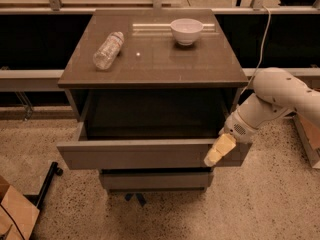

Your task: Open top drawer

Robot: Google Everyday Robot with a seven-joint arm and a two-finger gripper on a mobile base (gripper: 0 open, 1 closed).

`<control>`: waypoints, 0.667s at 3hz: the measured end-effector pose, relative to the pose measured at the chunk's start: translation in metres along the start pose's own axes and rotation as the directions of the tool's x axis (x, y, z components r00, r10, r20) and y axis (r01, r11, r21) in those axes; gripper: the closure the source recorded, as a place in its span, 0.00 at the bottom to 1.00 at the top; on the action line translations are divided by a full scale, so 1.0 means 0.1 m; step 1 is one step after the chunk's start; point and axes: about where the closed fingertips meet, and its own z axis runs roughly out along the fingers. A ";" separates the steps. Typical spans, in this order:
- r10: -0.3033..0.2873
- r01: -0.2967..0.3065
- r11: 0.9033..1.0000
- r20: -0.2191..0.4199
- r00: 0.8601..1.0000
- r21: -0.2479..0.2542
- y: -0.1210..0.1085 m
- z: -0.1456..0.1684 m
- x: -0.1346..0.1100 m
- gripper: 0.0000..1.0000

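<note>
The top drawer [135, 154] of the grey-brown cabinet stands pulled out toward me, its flat handleless front well forward of the cabinet body and its inside dark. My gripper [218, 151] is at the right end of the drawer front, its pale yellow finger lying over the front's top edge. The white arm [280, 96] reaches in from the right. The one lower drawer front sits further back beneath it.
On the cabinet top [155, 59] lie a clear plastic bottle [107, 50] on its side at the left and a white bowl [186, 31] at the back right. A cardboard box [15, 214] sits at the lower left on the speckled floor. A black stand foot [47, 179] is near it.
</note>
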 end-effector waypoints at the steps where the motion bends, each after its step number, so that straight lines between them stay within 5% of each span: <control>1: 0.000 0.000 1.000 0.000 1.000 0.000 0.00 0.00 0.00 0.00; 2: 0.000 0.000 1.000 0.000 1.000 0.000 0.00 0.00 0.00 0.00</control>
